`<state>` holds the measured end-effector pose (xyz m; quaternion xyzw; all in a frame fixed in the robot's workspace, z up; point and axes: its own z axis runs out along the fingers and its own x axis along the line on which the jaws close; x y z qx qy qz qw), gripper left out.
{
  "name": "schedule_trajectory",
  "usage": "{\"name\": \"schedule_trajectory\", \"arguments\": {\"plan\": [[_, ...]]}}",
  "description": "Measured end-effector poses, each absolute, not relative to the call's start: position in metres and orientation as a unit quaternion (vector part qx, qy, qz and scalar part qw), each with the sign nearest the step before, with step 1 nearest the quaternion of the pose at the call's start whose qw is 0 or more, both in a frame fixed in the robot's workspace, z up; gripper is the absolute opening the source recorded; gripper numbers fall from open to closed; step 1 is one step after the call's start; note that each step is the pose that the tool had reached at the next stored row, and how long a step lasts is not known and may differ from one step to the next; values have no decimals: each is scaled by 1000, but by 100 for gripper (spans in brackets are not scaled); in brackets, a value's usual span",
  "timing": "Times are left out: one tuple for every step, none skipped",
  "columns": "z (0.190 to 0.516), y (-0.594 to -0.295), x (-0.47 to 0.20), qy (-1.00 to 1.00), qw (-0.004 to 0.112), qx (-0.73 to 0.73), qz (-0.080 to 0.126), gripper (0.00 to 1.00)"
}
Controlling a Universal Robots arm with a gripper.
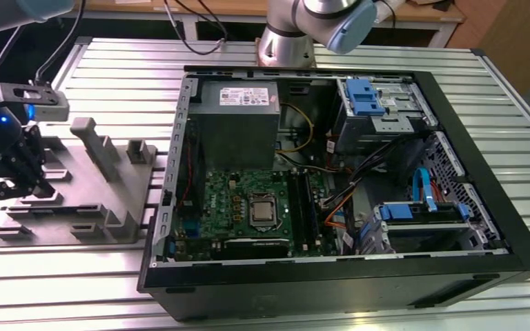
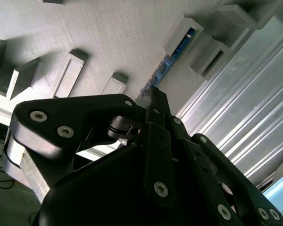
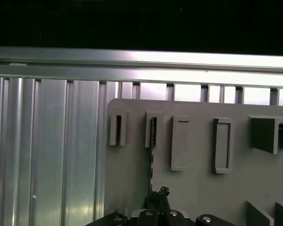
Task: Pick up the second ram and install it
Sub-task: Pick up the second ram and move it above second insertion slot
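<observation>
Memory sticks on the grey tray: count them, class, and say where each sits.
1. The second ram stands edge-on in one slot of the grey tray; the end effector may hide others.

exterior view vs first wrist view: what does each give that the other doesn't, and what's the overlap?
Exterior view: the open computer case with its green motherboard and CPU socket.
First wrist view: the second ram standing on edge in a slot of the grey tray, running toward the gripper.
Both: the tray, the slatted metal table, and the gripper at the tray.
</observation>
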<state>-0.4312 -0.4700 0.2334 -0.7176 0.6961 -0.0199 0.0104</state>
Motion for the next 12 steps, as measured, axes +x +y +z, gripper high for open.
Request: {"name": "schedule_trajectory", "arguments": {"plan": [[233, -470, -431, 696, 10, -718, -20, 10], [232, -470, -431, 696, 10, -718, -20, 10], [231, -470, -432, 696, 10, -718, -20, 10], [231, -470, -432, 696, 10, -718, -20, 10], [230, -470, -432, 696, 11, -718, -21, 10], [229, -470, -433, 696, 11, -717, -21, 10], [229, -471, -434, 696, 12, -717, -22, 10], [228, -471, -435, 696, 12, -718, -22, 10], [227, -471, -436, 696, 13, -717, -23, 10], [226, -471, -437, 696, 14, -717, -24, 10], [225, -471, -437, 696, 14, -717, -24, 10], [224, -472, -438, 696, 15, -717, -25, 10]]}}
